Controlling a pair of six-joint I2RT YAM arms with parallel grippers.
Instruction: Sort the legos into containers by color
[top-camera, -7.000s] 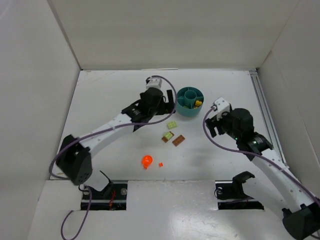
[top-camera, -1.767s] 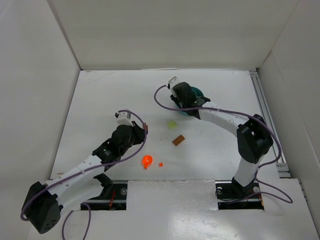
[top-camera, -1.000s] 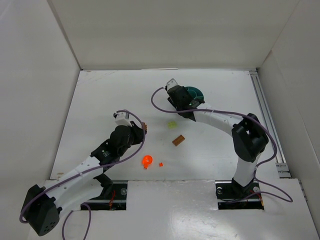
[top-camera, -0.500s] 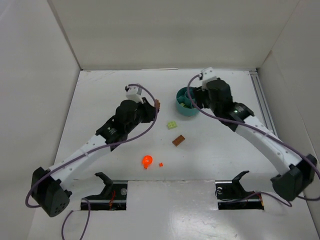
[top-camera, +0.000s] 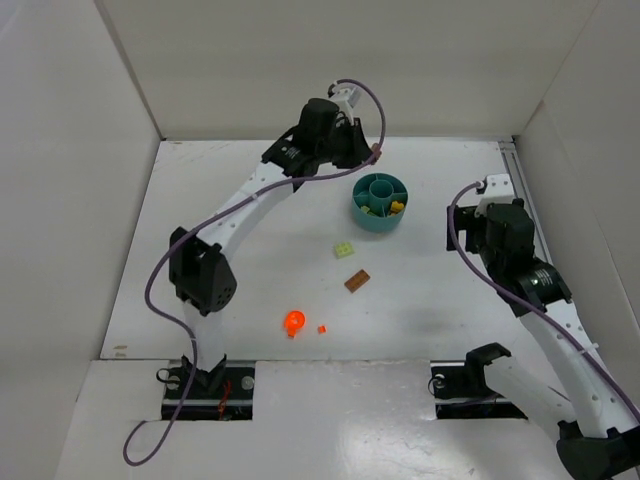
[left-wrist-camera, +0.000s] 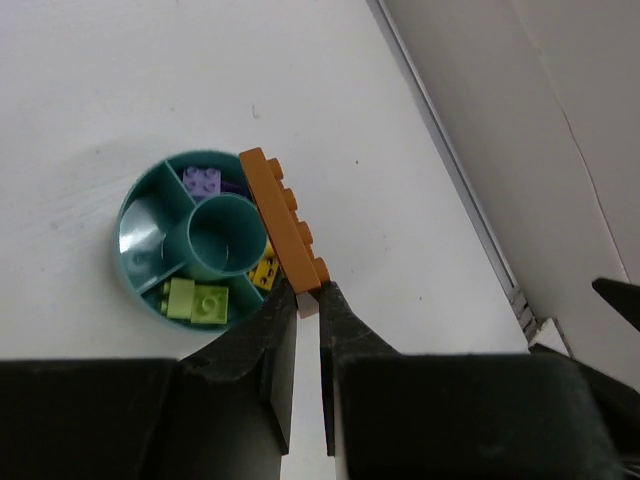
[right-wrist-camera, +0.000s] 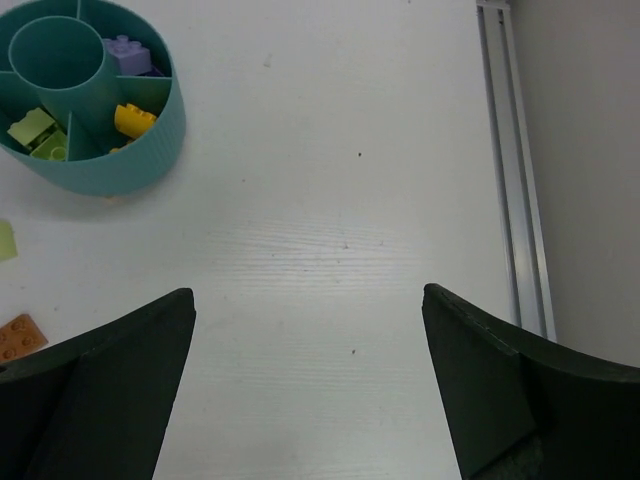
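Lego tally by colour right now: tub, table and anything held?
yellow-green legos: 3 (2 in tub, 1 loose on table)
brown legos: 2 (1 in left jaws, 1 loose)
orange legos: 2 (both loose, one roundish)
yellow legos: 2 (in tub)
purple legos: 2 seen (in tub)
Total: 11
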